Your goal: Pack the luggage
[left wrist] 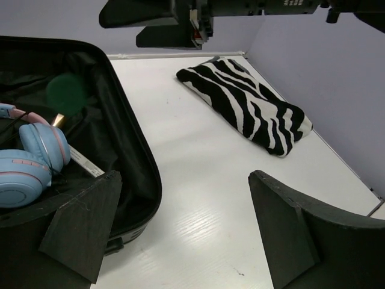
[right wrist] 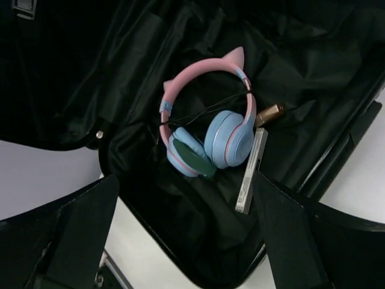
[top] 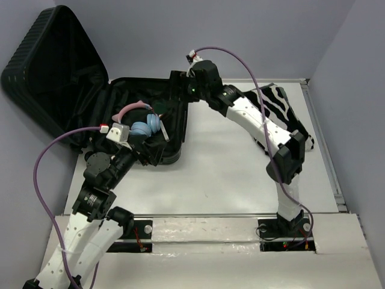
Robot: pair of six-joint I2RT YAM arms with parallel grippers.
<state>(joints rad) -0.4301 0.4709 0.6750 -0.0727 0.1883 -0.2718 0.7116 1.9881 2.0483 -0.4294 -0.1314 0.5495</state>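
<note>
The black ribbed luggage [top: 48, 66] lies open at the left, lid raised against the wall. Pink-and-blue cat-ear headphones [top: 144, 125] lie in its lined base, also in the left wrist view [left wrist: 30, 159] and the right wrist view [right wrist: 210, 129]. My left gripper [top: 147, 150] is open and empty at the near right corner of the luggage [left wrist: 129, 156], low over the table [left wrist: 180, 232]. My right gripper [top: 180, 90] is open and empty above the luggage's base [right wrist: 186, 232].
A zebra-striped cloth [top: 283, 108] lies on the white table at the back right [left wrist: 246, 102]. A flat silver bar [right wrist: 251, 171], a small gold-brown cylinder [right wrist: 269, 113] and a green patch [right wrist: 192, 158] lie by the headphones. Walls close the left, back and right.
</note>
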